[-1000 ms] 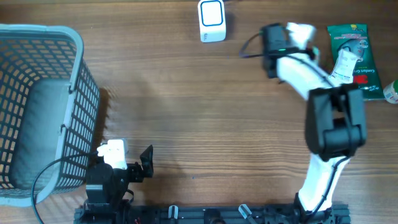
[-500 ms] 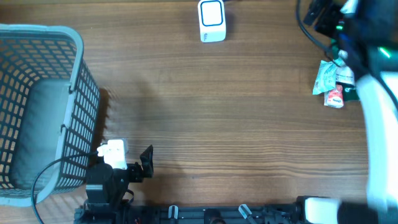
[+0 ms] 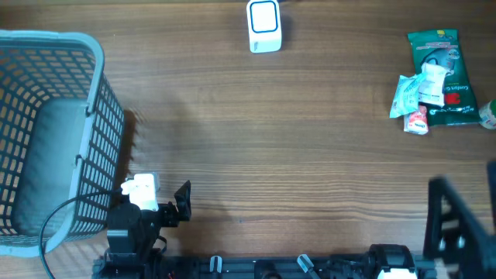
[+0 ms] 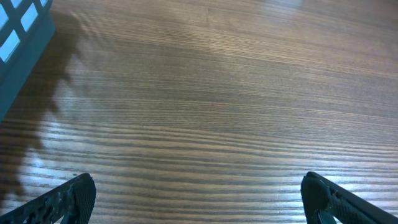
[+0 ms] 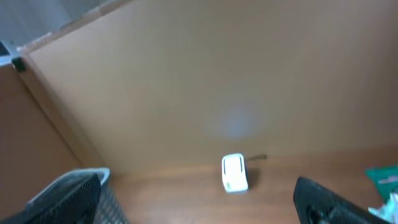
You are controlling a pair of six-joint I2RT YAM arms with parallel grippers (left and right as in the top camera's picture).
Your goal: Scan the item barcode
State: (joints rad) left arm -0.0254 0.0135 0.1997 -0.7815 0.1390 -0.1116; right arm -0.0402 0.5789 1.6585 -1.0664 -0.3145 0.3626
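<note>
Fingers (image 4: 68, 196) of left gripper (image 4: 198, 193) spread low over table (image 4: 205, 93); right gripper (image 5: 198, 196) spread, raised, facing scanner (image 5: 234, 172).

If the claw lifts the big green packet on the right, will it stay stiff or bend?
The green packet lies flat and looks like thin film, so it would probably flop when lifted. The smaller pouch overlapping it may slide off.

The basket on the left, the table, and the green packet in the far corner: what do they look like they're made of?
basket: probably moulded plastic, matte grey-blue; the even open lattice and thick smooth rim point that way.
table: wood or a wood-look laminate, I cannot tell which; brown grain lines run across it, with a soft sheen.
green packet: likely thin plastic film, printed and slightly glossy.
</note>
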